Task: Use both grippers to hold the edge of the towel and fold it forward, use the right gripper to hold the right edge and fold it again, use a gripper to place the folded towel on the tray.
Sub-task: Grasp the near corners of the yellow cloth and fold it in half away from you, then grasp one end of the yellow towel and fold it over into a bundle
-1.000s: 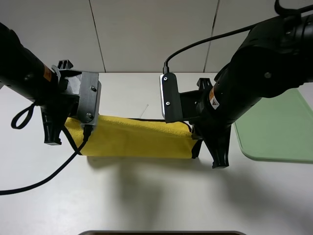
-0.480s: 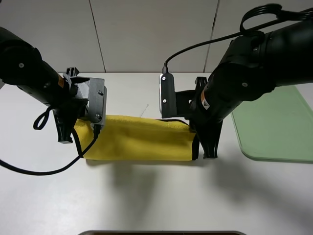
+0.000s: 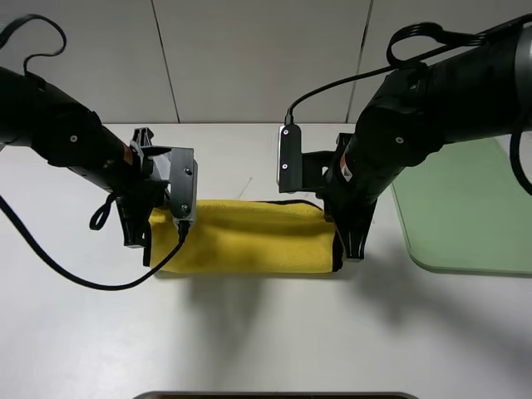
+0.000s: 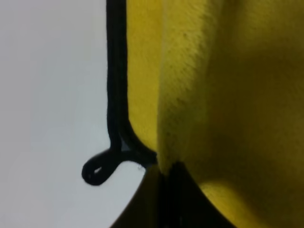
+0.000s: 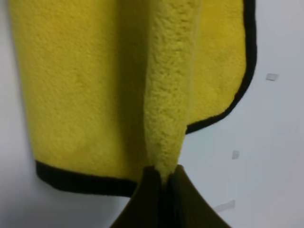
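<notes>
Towel (image 3: 249, 237) lies on the desk (image 3: 249, 332), long axis side to side, strung between the arms. Left end effector (image 3: 140, 245) is pinched tight on its left end, right end effector (image 3: 353, 248) on the other end. Tray (image 3: 465, 224) sits off right, nearest the right arm.

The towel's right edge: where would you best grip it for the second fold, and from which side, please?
Probably the middle of the black-trimmed right edge, coming in from the right with the jaws low over the table. The towel is doubled into a long band, so that short end is a thin free border where both layers can be pinched together.
</notes>
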Robot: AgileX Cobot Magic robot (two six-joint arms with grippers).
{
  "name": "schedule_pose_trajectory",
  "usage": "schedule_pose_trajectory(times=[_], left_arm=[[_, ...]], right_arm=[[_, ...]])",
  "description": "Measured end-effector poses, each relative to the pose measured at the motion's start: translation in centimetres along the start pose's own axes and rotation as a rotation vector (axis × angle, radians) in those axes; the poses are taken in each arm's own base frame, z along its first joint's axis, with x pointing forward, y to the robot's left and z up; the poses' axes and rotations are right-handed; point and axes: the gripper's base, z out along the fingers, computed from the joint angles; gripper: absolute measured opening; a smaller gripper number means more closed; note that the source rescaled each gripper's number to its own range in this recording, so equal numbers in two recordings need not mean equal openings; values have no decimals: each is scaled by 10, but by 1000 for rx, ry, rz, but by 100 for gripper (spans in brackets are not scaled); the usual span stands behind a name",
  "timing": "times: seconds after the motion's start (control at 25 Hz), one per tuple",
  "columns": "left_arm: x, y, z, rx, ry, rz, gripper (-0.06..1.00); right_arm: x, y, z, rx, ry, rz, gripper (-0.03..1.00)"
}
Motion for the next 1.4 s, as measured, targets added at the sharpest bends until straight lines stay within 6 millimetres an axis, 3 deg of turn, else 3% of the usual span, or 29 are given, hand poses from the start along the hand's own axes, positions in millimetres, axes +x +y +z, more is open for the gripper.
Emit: schedule_pose_trajectory(times=[0.28,0.44,0.48,0.52,0.6,0.68,0.72,0.8,0.92,1.4], left_arm=[[-3,3,1,-39,-32,2,1],[-3,3,1,-41,-34,2,8],[-3,3,1,-42,-34,2,12],[-3,3,1,-42,-34,2,18],[-3,3,1,-42,-34,2,33],[-2,2,1,-36,-31,2,52],[-2,0,2,-30,-29,3,63],[0,-5,5,-23,-30,3,81],[2,-9,6,-15,-30,4,93],[2,-9,6,-20,-34,3,97]], right_arm=[[0,-3,2,14,-20,8,0],[-2,-4,2,29,-34,2,2],[-2,-4,2,32,-36,-1,8],[-2,-4,2,35,-38,-1,22],[-2,-5,2,37,-37,12,67],[-2,-6,4,49,-35,34,88],[-2,-6,4,56,-30,37,93],[-2,-8,5,70,-28,55,98],[-1,-9,5,80,-24,60,100],[-1,-9,5,84,-24,63,100]])
